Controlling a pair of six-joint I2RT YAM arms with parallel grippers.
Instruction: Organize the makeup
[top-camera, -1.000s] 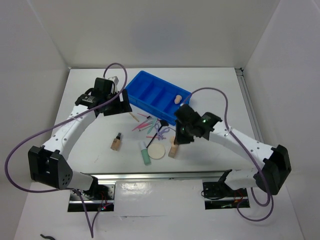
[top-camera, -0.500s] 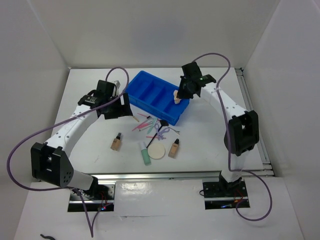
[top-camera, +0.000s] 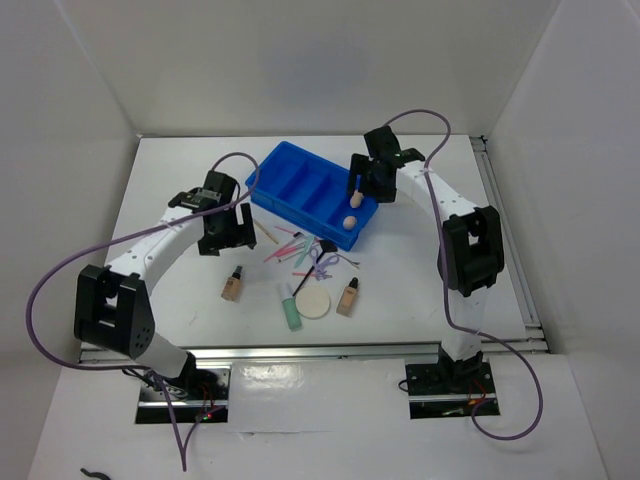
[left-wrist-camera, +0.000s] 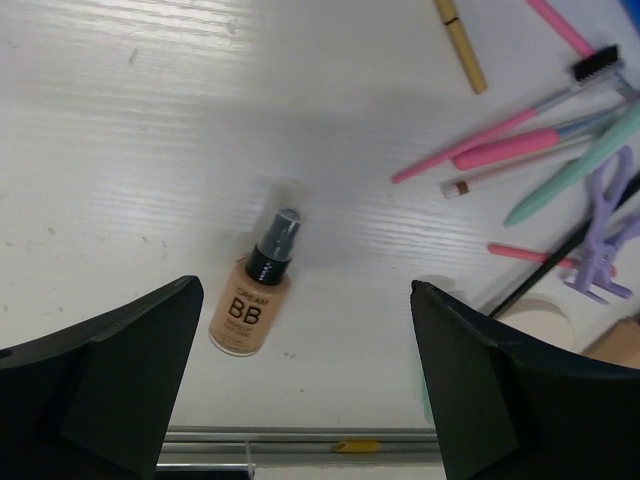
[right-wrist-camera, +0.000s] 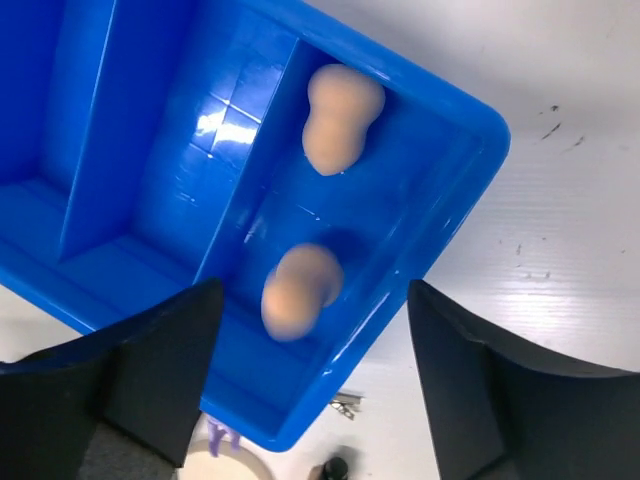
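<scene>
As L fingers (left-wrist-camera: 110, 390), R fingers (right-wrist-camera: 130, 380) gape, tray (right-wrist-camera: 130, 150) holds 2 sponges (right-wrist-camera: 340, 115) (right-wrist-camera: 295, 290) — 2 bottles (top-camera: 233, 285) (top-camera: 349, 297) outside.

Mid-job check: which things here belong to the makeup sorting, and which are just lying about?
Job: sponges already in the tray; bottles, tube, puff, sticks, brush on the table.
Lying about: arm cables, black hook at bottom left.

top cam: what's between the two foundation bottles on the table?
The green tube and round cream puff lie between the left bottle and right bottle, per the top view.
</scene>
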